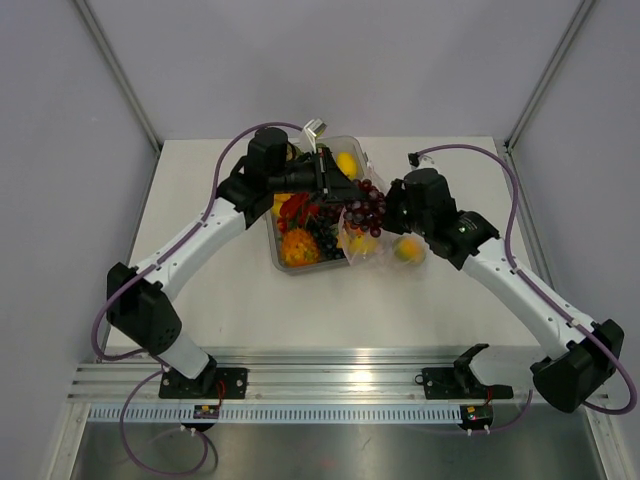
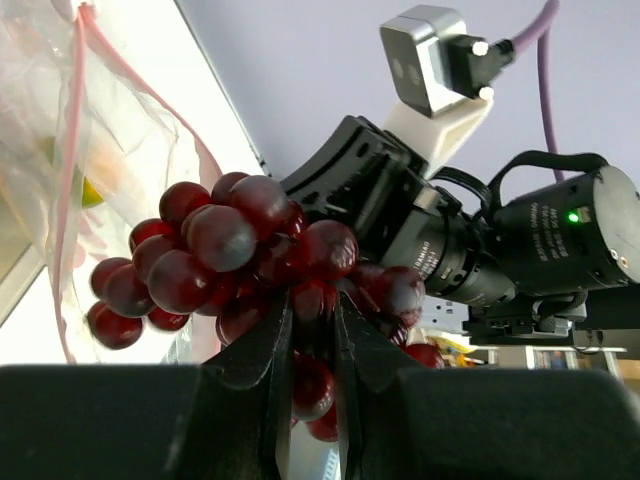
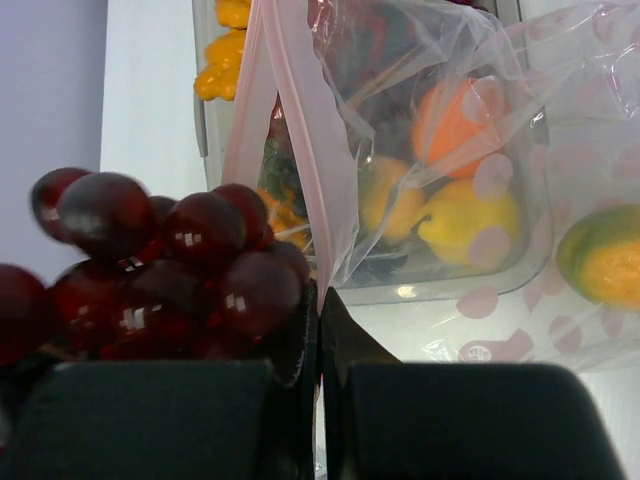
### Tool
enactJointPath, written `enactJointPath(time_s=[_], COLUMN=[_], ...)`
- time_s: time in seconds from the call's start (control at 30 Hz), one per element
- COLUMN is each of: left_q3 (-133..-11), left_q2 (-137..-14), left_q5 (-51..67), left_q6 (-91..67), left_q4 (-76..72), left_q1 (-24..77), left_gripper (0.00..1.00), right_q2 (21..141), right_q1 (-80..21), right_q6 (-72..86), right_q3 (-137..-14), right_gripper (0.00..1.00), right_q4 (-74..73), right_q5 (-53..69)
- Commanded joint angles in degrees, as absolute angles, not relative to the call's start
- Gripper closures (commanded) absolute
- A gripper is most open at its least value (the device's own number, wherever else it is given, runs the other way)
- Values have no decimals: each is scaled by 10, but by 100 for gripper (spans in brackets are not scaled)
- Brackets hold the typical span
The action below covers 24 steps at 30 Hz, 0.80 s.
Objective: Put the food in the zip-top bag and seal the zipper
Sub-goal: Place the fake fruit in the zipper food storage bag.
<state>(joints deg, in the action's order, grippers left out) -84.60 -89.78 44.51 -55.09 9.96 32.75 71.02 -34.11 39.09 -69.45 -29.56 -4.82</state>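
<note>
My left gripper (image 2: 312, 300) is shut on a bunch of dark red grapes (image 2: 220, 240) and holds it in the air at the mouth of the zip-top bag (image 2: 110, 150). It shows from above (image 1: 345, 192) with the grapes (image 1: 368, 208) hanging beside it. My right gripper (image 3: 320, 292) is shut on the bag's pinkish zipper strip (image 3: 300, 150) and holds that edge up; from above it sits just right of the grapes (image 1: 388, 215). The grapes (image 3: 180, 270) hang left of my right fingers. A yellow-green mango (image 3: 600, 255) lies inside the bag (image 3: 560, 120).
A rigid clear tray (image 1: 285, 265) at the table's middle holds a spiky orange (image 3: 455, 115) pineapple, a lemon, a red chilli (image 1: 292, 208) and other toy food. The lemon (image 1: 346, 163) lies behind my left gripper. The right wrist camera (image 2: 425, 62) is close to the grapes.
</note>
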Motion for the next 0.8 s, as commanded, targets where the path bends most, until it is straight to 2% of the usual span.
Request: enactJointPath(time_s=[0.0, 0.6, 0.77], left_q3=[-826, -774, -814], left_q2=[-913, -938, -951], left_q5=[484, 451, 397], left_q6=[-599, -621, -568], left_q4=[10, -16, 89], left_q1=[328, 301, 301], left_gripper=[100, 100, 100], right_q2=[686, 641, 643], right_q1=[-342, -342, -342], right_q6=[405, 411, 410], right_q3=[-699, -695, -705], right_gripper=[100, 100, 100], right_q4=[-243, -236, -233], right_q5=[-11, 18, 38])
